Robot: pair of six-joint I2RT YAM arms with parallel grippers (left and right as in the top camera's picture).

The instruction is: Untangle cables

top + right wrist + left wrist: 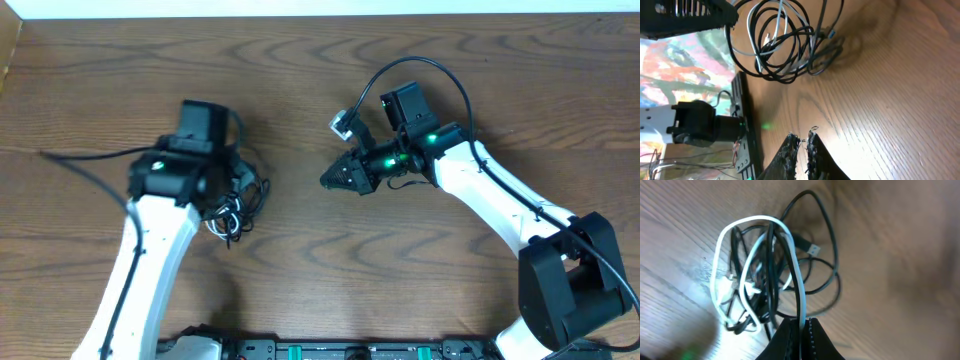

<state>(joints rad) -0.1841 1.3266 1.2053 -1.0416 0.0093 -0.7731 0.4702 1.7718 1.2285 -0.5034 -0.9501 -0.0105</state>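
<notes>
The left gripper [801, 324] pinches the white cable [797, 275] among tangled black cables [772, 275]; the right gripper [802, 135], closed and empty, should open, take one black strand and pull gently away.

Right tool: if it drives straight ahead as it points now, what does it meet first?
Most likely the cable bundle pinched in the left tool, across a stretch of table. The bundle looks lifted, so the right tool might pass beneath; depth is unclear.
</notes>
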